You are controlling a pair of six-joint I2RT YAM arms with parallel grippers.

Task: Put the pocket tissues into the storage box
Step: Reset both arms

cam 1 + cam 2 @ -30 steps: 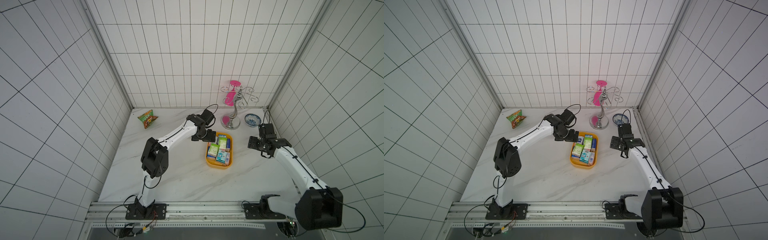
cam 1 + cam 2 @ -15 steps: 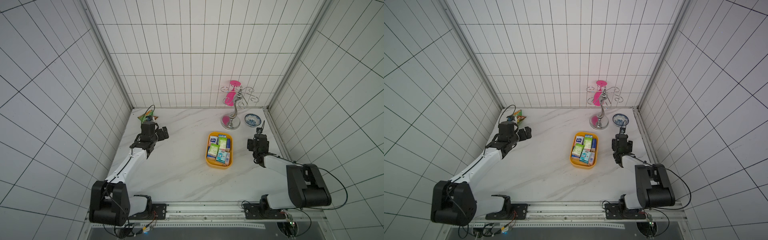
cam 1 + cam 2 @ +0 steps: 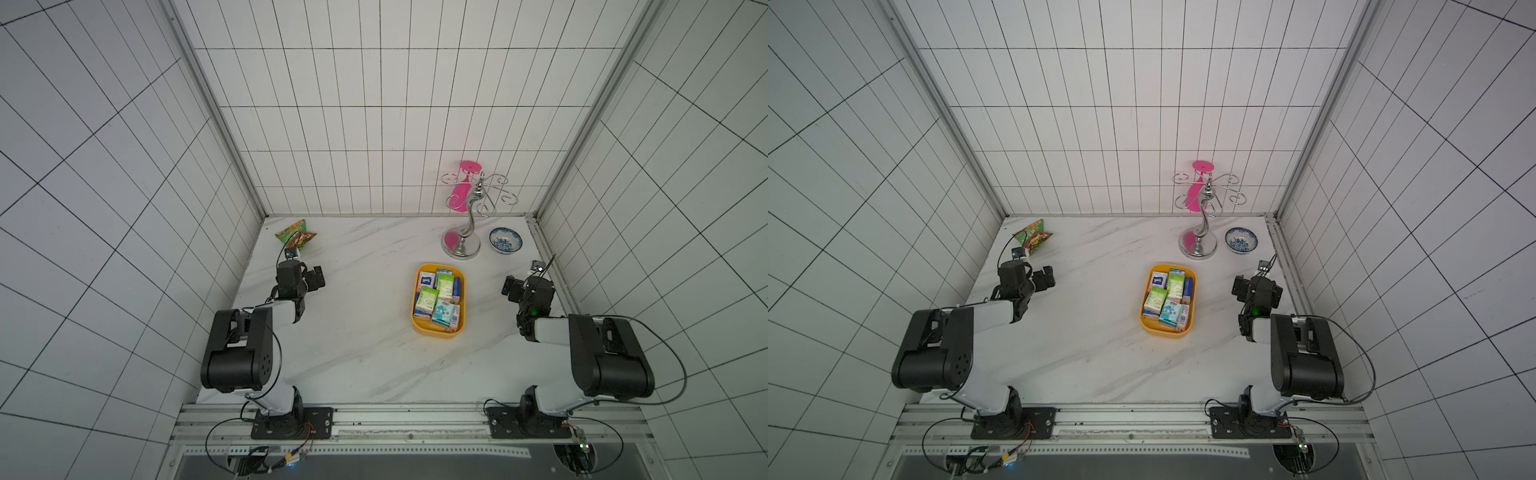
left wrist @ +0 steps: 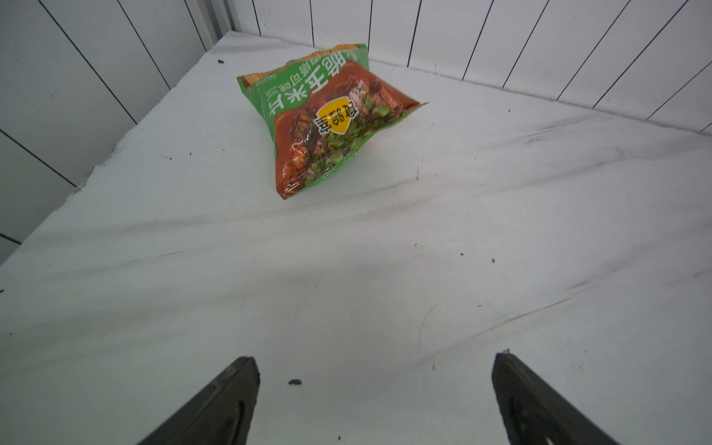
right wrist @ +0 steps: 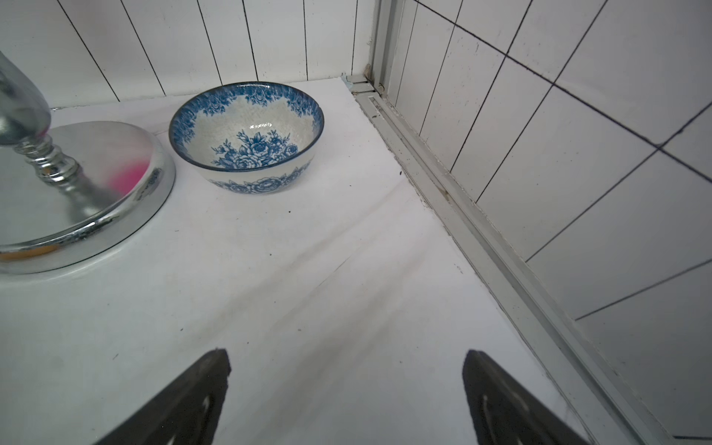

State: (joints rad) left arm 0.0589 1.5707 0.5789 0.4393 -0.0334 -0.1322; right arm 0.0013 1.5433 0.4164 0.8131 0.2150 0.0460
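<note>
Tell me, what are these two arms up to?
The job is putting tissues into the yellow box, and the packets seen all lie in it. The left gripper and right gripper are open and empty, off to the sides, one facing a snack bag, the other a bowl.

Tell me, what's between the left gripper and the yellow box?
Nothing: only bare table lies between the left gripper and the box, in both top views.
</note>
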